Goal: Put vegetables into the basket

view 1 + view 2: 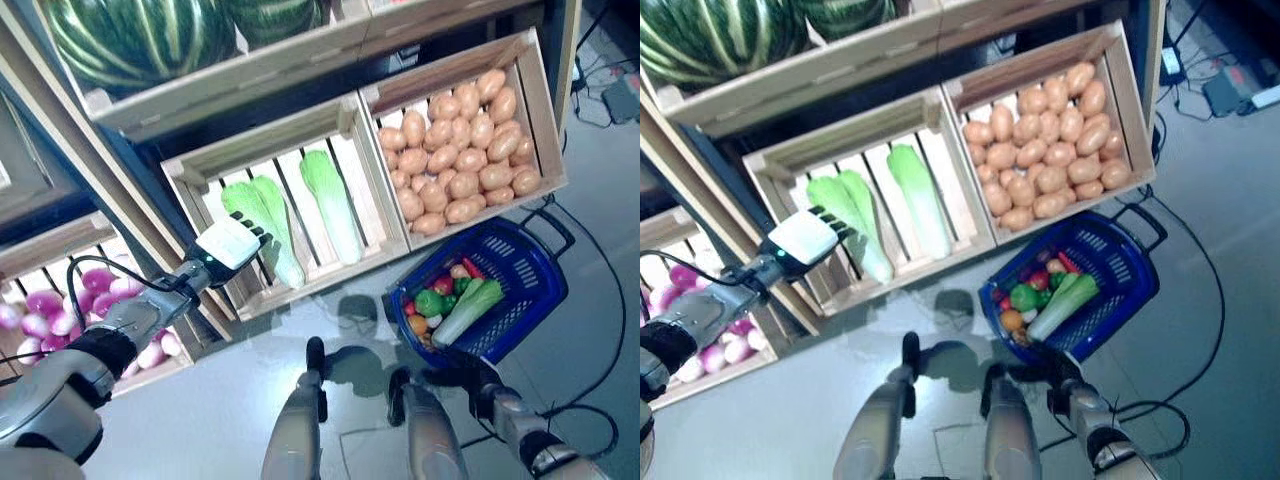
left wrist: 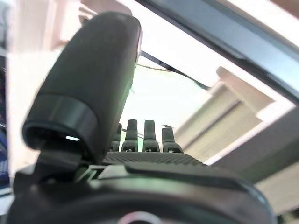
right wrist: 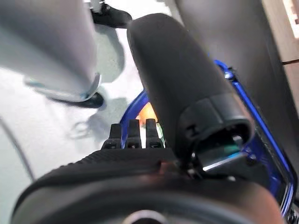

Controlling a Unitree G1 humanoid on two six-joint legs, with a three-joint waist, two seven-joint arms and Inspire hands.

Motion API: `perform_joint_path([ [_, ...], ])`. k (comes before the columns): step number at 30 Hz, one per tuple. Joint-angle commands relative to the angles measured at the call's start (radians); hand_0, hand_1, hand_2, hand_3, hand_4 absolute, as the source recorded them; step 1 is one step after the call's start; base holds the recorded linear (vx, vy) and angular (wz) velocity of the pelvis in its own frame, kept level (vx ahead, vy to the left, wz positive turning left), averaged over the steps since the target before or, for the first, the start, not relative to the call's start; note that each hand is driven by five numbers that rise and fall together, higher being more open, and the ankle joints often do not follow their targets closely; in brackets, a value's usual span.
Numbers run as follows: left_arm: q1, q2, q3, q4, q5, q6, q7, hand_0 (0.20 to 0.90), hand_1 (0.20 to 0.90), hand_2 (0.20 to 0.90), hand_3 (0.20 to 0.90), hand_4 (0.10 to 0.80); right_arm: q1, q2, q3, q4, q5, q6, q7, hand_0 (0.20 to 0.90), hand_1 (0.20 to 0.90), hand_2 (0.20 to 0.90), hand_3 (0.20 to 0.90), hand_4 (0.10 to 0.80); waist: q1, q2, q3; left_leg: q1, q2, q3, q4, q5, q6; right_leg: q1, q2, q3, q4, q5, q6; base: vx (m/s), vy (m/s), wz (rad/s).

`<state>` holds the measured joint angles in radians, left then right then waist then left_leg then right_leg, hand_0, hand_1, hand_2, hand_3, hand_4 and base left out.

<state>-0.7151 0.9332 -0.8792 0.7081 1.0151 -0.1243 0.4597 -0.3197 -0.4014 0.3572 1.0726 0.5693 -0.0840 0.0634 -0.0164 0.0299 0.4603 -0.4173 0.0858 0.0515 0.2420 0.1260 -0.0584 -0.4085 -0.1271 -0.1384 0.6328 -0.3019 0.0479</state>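
My left hand reaches to the middle wooden crate with its fingers straight and open, the fingertips at a long pale green cabbage. In the left wrist view the straight fingers point at pale green. A second cabbage lies beside the first. The blue basket stands on the floor at the right and holds a long cabbage, a green pepper, a red round vegetable and an orange one. My right hand is open by the basket's near rim.
The wooden stand has a crate of potatoes right behind the basket, a lower crate at the left and a shelf above. A black cable runs over the grey floor beside the basket.
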Motion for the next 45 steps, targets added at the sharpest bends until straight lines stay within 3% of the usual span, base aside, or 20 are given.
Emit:
perform_joint_path([
  [1,-0.099,-0.032,0.077,0.037,0.058,0.082,0.101,0.900,0.900,0.900,0.900,0.800,0.006,-0.059,0.008,-0.086,0.059,-0.038,-0.034,0.900,0.900,0.900,0.900,0.800,-0.032,-0.021,-0.015,-0.085,0.044,0.014,0.295,-0.219,-0.023,-0.028,-0.012,0.041,-0.070,0.130,-0.019,-0.087,0.079,-0.05],
  [5,-0.127,-0.055,0.074,0.122,0.069,0.133,0.176,0.900,0.900,0.900,0.900,0.800,-0.020,-0.073,0.006,-0.139,0.075,-0.025,-0.048,0.900,0.900,0.900,0.900,0.800,-0.040,-0.038,0.006,-0.160,0.037,0.014,0.388,-0.260,-0.016,-0.121,-0.017,0.057,0.048,0.096,-0.011,-0.036,0.083,-0.10],
  [14,-0.116,-0.057,0.118,0.155,0.107,0.104,0.351,0.900,0.900,0.900,0.900,0.800,-0.005,-0.106,-0.018,-0.225,0.087,-0.011,-0.069,0.900,0.900,0.900,0.900,0.800,-0.046,-0.049,0.043,-0.256,0.033,0.006,0.500,-0.316,-0.015,-0.238,-0.031,0.070,0.173,0.064,0.001,-0.010,0.042,-0.02],
  [29,-0.144,-0.058,0.080,0.150,0.227,0.187,0.252,0.900,0.900,0.900,0.900,0.800,0.011,-0.158,-0.049,-0.341,0.141,0.004,-0.087,0.900,0.900,0.900,0.900,0.800,-0.075,-0.054,0.060,-0.346,0.033,0.011,0.548,-0.337,-0.018,-0.345,-0.028,0.087,0.227,0.064,0.014,0.004,0.044,-0.02],
  [45,-0.210,0.066,0.078,0.081,0.294,0.204,0.131,0.900,0.900,0.900,0.900,0.800,0.061,-0.185,-0.080,-0.366,0.184,-0.002,-0.073,0.900,0.900,0.900,0.900,0.800,-0.092,-0.036,0.060,-0.376,0.033,0.027,0.547,-0.337,-0.020,-0.388,-0.034,0.097,0.223,0.082,0.024,-0.002,0.008,-0.02],
])
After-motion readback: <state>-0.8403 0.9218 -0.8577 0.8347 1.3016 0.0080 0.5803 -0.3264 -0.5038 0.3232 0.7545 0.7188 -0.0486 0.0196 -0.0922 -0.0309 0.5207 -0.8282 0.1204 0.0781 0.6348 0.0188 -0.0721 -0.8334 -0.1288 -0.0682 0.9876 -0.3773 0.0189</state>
